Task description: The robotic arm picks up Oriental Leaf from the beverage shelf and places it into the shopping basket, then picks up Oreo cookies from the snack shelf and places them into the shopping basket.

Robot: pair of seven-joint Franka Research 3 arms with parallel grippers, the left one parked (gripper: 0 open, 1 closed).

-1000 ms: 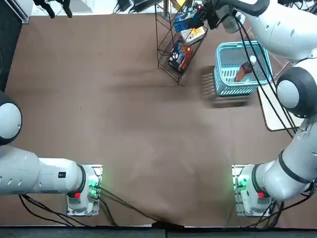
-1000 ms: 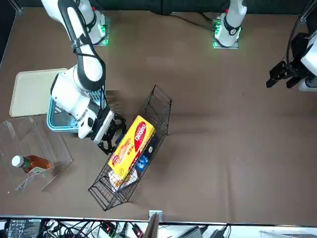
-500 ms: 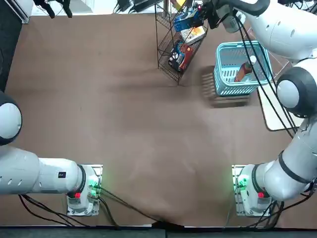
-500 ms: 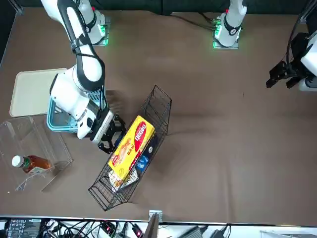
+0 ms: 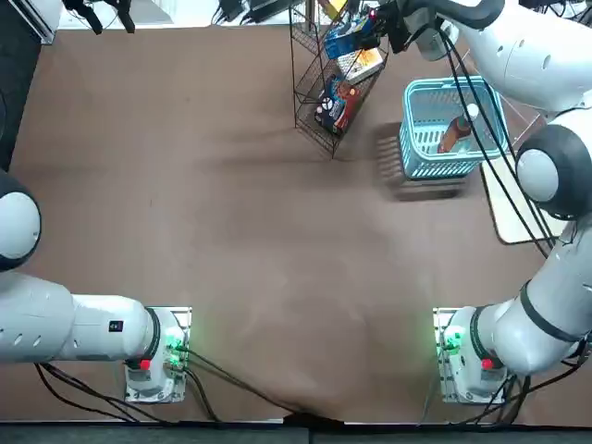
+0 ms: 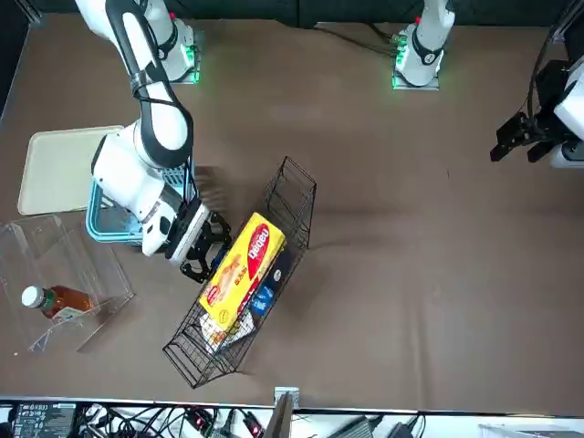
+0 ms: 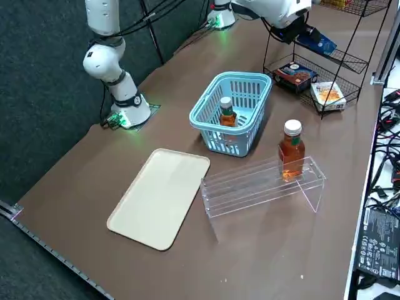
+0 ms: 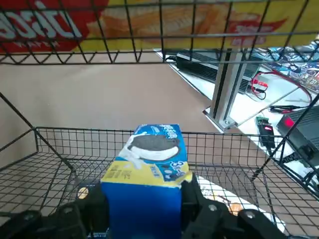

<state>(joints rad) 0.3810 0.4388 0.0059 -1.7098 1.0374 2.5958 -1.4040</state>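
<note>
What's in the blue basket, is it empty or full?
Not empty: a tea bottle lies inside the basket.

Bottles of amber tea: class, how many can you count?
2: one bottle inside the turquoise basket, another bottle on the clear acrylic rack.

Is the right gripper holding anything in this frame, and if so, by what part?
Yes: the right gripper has the blue Oreo pack by the sides of its near end.
</note>
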